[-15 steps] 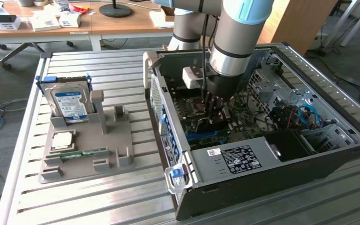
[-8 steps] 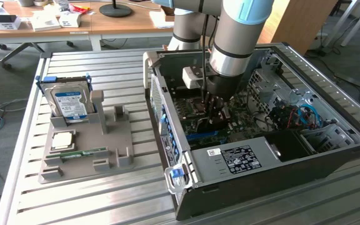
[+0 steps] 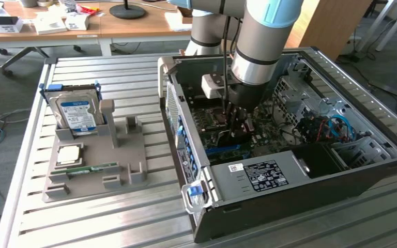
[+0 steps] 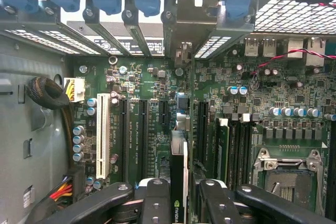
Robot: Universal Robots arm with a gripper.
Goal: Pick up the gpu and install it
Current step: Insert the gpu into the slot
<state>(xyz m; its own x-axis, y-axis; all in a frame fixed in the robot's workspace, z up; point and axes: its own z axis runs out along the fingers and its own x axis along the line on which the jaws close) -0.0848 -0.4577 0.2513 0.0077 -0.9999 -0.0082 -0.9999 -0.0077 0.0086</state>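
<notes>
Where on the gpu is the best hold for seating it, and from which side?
The upper long edge, pinched across its flat faces from above, as the gripper does. The gpu is thin and stands on edge over the motherboard, leaving its lower edge free.

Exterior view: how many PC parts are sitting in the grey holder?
3: hard drive upright at the far end of the holder, square silver chip flat in front of it, green memory stick lying nearest the camera. The posts could hide something small.
</notes>
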